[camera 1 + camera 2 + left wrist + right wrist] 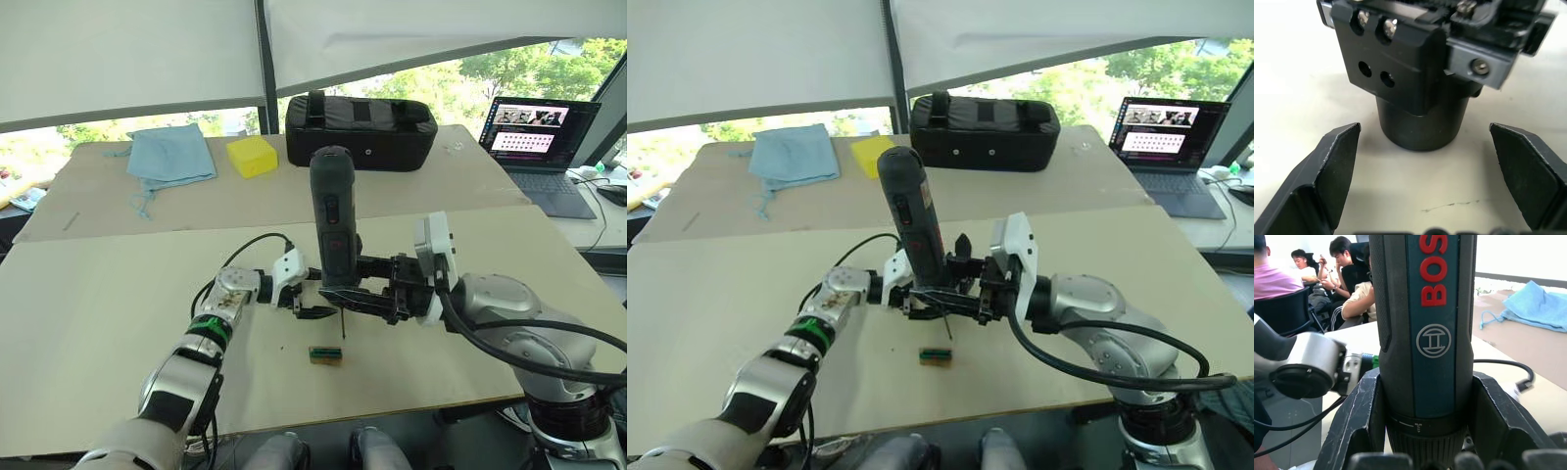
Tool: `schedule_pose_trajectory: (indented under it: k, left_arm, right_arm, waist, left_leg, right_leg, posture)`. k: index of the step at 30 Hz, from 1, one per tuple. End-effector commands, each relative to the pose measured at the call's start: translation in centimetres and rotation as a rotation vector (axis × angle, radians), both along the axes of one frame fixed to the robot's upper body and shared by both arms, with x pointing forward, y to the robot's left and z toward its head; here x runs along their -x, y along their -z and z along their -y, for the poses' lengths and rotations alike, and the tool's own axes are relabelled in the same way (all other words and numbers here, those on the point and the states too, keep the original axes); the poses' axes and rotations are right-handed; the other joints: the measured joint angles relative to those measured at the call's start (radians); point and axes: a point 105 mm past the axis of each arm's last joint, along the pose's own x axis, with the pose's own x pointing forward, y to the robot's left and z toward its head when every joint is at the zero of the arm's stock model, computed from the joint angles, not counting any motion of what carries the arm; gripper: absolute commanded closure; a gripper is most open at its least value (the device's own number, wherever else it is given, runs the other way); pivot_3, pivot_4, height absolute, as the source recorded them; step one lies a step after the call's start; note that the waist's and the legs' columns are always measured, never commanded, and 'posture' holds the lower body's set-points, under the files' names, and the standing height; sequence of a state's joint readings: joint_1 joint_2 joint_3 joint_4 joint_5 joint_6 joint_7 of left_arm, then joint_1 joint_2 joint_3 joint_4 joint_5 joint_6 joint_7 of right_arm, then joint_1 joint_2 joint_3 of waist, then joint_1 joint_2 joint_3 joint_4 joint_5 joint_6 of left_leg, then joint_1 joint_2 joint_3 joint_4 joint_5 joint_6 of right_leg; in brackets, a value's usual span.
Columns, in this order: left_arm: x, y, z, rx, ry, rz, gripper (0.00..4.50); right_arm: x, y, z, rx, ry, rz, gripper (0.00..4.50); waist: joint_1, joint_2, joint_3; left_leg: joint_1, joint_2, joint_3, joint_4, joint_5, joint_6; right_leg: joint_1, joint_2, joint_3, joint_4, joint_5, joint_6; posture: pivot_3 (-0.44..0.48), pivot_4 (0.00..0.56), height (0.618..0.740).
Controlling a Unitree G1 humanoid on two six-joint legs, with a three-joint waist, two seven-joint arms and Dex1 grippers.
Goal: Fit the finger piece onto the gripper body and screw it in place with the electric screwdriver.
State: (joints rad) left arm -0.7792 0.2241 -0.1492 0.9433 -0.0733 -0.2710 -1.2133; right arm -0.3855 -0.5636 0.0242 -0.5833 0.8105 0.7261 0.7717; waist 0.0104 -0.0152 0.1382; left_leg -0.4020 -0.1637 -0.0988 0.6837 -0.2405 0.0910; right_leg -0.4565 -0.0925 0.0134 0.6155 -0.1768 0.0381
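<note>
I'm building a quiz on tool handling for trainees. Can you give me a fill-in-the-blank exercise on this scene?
1. The right gripper holds the electric screwdriver standing ____.
2. The left gripper has its jaws ____.
3. Behind the arms, the yellow block lies between the blue cloth and the black ____.
4. On the side table at the robot's right stands an open ____.

Missing words: upright; open; case; laptop

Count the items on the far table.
3: blue cloth at left, yellow block beside it, black case in the middle. A tiny pale speck right of the case is unclear.
</note>
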Motion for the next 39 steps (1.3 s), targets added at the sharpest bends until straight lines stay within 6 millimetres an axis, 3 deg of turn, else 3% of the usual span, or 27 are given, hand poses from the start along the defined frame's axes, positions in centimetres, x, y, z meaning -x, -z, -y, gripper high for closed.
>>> schedule_pose_trajectory:
  k: [1, 12, 17, 18, 25, 30, 39]
  left_arm:
    - [0.6, 0.1, 0.9, 0.059, -0.029, -0.048, 0.0]
    - [1.4, 0.3, 3.6, 0.08, -0.08, -0.042, 0.0]
    - [1.4, 0.4, 3.9, 0.073, -0.071, -0.04, 2.09]
    - [1.4, 0.4, 3.9, 0.071, -0.073, -0.039, 2.22]
    - [2.2, 0.1, 1.8, 0.057, -0.022, -0.018, 2.22]
    - [2.8, 0.4, 0.3, 0.033, -0.03, -0.013, 2.22]
    - [3.1, 0.8, 0.3, 0.036, -0.063, -0.026, 2.22]
  right_arm:
    - [0.9, -1.8, -0.1, -0.043, -0.026, 0.086, 2.58]
    - [0.6, -1.8, -0.2, -0.043, -0.027, 0.091, 2.58]
    - [0.5, -1.8, -0.1, -0.042, -0.016, 0.092, 2.58]
    - [0.5, -1.8, -0.1, -0.043, -0.015, 0.092, 2.58]
    - [0.6, -2.9, -0.5, -0.069, -0.02, 0.11, 2.58]
    - [-0.3, -5.4, -1.3, -0.147, -0.009, 0.115, 2.58]
    - [-2.3, -6.8, -1.9, -0.134, 0.03, 0.156, 2.58]
  waist:
    - [0.002, 0.0, 0.0]
    - [0.015, 0.0, 0.0]
    - [0.017, 0.0, 0.0]
    - [0.018, 0.0, 0.0]
    - [0.009, 0.0, 0.0]
    - [-0.007, 0.0, 0.0]
    - [-0.003, 0.0, 0.0]
  left_leg:
    - [0.0, 0.0, 0.0, 0.0, 0.0, 0.0]
    - [0.001, 0.0, 0.0, 0.0, 0.0, 0.0]
    - [0.002, 0.0, 0.0, 0.0, -0.001, -0.001]
    - [0.002, 0.0, 0.0, 0.0, -0.001, -0.001]
    - [0.001, 0.0, 0.0, 0.0, -0.001, -0.002]
    - [0.002, 0.0, 0.0, -0.002, 0.0, -0.001]
    - [0.002, 0.0, 0.001, -0.002, 0.0, -0.002]
  right_leg:
    - [0.0, 0.0, 0.0, 0.0, 0.0, 0.0]
    - [0.002, 0.0, 0.0, -0.001, 0.0, 0.0]
    - [0.002, 0.0, 0.0, 0.0, 0.0, 0.0]
    - [0.002, 0.0, 0.0, 0.0, 0.0, 0.0]
    - [0.001, 0.0, 0.0, 0.0, 0.0, 0.0]
    - [0.0, 0.0, 0.0, 0.0, 0.0, 0.0]
    - [0.0, 0.0, 0.0, 0.0, 0.0, 0.0]
  posture:
    - [0.0, 0.15, 0.74]
    - [0.0, 0.15, 0.74]
    - [0.0, 0.15, 0.74]
    - [0.0, 0.15, 0.74]
    - [0.0, 0.15, 0.74]
    - [0.0, 0.15, 0.74]
    - [0.0, 0.15, 0.74]
